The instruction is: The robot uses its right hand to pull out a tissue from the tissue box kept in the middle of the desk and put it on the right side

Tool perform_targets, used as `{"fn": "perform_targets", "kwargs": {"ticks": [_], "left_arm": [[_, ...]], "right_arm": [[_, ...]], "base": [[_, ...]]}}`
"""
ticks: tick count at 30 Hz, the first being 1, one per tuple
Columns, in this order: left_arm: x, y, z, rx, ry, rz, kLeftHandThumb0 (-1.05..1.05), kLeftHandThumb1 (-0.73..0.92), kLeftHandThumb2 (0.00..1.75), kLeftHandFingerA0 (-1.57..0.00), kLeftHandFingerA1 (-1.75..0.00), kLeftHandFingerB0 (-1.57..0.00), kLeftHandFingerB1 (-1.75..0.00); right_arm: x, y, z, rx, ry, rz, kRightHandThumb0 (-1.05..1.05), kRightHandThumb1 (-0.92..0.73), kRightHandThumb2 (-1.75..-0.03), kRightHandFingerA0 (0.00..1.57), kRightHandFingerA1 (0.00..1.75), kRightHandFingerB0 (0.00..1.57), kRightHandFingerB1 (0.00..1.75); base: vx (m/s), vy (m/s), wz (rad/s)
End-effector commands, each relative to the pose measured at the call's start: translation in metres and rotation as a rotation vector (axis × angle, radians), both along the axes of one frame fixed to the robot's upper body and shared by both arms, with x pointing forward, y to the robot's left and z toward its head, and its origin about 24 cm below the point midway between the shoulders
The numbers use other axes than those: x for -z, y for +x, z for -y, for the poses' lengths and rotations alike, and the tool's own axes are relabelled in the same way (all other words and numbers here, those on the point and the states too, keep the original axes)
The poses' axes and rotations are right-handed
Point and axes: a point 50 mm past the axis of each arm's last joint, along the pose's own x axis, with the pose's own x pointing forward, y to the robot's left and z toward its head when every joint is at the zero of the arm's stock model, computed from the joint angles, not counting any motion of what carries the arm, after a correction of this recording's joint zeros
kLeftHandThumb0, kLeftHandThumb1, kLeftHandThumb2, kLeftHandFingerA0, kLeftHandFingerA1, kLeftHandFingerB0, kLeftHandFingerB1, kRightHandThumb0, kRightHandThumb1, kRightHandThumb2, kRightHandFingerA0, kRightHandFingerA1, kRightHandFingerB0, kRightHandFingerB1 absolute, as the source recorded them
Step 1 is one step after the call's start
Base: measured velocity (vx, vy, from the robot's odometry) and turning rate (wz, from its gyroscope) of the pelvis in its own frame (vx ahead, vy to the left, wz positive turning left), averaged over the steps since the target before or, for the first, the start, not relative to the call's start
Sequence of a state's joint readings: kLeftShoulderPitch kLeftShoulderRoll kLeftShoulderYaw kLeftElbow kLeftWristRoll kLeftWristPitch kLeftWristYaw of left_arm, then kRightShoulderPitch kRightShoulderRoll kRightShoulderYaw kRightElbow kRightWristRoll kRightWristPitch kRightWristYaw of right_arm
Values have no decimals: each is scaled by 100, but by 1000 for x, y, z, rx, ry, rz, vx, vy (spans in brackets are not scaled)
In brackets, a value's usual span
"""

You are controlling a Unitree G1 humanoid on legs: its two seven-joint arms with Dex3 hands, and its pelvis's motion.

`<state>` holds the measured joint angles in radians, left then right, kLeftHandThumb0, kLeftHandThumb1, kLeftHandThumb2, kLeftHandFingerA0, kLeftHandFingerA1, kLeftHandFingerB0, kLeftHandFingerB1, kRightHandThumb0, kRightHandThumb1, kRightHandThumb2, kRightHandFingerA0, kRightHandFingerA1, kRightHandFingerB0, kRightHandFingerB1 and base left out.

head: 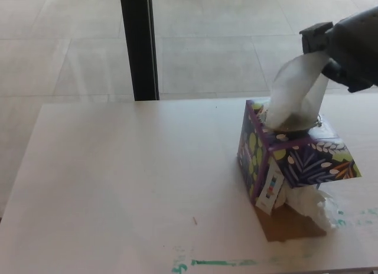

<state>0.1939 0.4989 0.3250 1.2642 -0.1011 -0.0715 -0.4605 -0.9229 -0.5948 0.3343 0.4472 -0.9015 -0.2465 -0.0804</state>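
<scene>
1. Teal paint smears mark the near edge of your pale wooden desk; its left and middle are bare, open room.
2. Crumpled white tissue lies on a brown cardboard piece, touching the box's near side.
3. Your purple leaf-patterned cube tissue box sits right of centre, tilted.
4. A white tissue stretches up from its top slot, lower end inside.
5. Your black right hand pinches the tissue's upper end, above the desk's far edge.
</scene>
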Motion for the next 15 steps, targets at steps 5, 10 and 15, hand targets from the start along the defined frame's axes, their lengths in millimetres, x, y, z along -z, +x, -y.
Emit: {"fn": "perform_targets", "kwargs": {"ticks": [5, 10, 15], "left_arm": [[-5, -6, -6, 35, 32, -23, -81, 92, 73, -54, -47, -45, -43], [-5, -7, -6, 26, 34, -21, -80, 92, 72, -53, -48, -46, -44], [-5, -13, -6, -3, 25, -19, -82, 92, 70, -52, -47, -45, -44]], "right_arm": [[-58, -1, 29, 127, 123, 331, -18, -51, -107, 89, 174, 76, 140], [-78, -2, 50, 189, 170, 395, -23, -56, -109, 95, 167, 81, 129], [-87, -6, 63, 220, 191, 434, -25, -49, -117, 98, 168, 83, 132]], "base": [[0, 0, 0], [0, 0, 0], [0, 0, 0]]}}
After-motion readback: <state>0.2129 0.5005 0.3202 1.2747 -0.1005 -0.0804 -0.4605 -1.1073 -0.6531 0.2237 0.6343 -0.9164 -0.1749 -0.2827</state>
